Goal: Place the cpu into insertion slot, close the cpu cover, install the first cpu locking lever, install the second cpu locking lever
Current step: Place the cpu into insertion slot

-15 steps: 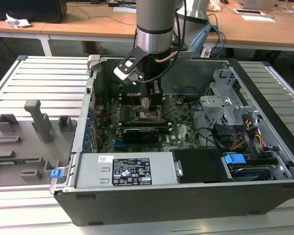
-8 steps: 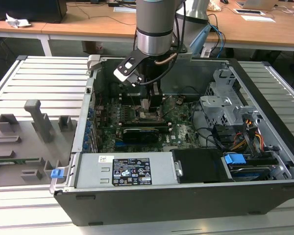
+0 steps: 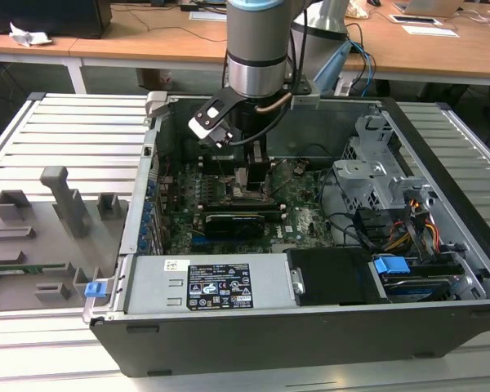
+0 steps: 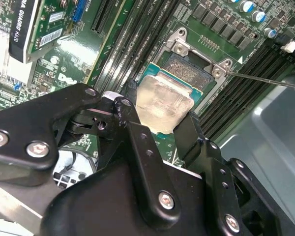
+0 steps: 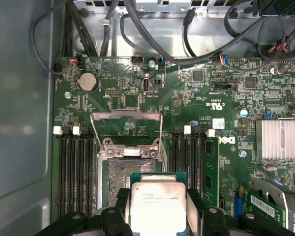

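**Cpu [image 5: 156,199] clamped over the open slot**

The gripper [image 5: 158,210] has its black fingers [image 4: 135,123] pressed on opposite edges of the cpu, metal top facing the wrist cameras. The chip hangs over the slot [image 5: 118,177] — part of the socket bed shows bare beside it. I cannot tell whether it touches. On the slot's far side the cover [image 5: 126,114] stands swung open. A thin lever [image 4: 260,78] juts free nearby. All this sits mid-motherboard [image 5: 137,83], between the memory banks [image 5: 76,167] — inside the case [image 3: 310,335].
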`<state>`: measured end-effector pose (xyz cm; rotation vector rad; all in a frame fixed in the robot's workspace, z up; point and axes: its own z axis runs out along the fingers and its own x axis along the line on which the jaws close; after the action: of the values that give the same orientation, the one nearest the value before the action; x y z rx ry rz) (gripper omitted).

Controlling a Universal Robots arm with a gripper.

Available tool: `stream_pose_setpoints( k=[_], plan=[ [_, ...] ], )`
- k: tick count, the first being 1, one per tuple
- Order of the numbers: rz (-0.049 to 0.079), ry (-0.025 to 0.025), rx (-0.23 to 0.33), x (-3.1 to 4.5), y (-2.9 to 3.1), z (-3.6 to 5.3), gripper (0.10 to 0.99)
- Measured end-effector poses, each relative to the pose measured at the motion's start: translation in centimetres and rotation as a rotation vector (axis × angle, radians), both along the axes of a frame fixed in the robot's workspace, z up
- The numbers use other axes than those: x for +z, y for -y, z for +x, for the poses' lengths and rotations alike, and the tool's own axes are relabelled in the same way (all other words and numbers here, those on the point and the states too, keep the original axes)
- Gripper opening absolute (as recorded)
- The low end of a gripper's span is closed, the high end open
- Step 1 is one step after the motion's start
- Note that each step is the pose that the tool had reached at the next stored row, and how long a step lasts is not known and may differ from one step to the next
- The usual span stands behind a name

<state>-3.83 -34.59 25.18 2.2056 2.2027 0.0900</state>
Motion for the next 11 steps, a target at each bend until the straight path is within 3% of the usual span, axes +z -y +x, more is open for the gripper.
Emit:
stream_pose_setpoints(
  k=[7,11],
  plan=[
    [-0.001,0.0008,-0.001,-0.31,0.0,-0.01,0.541],
    [0.007,0.0008,-0.001,-0.5,0.0,-0.01,0.541]
  ],
)
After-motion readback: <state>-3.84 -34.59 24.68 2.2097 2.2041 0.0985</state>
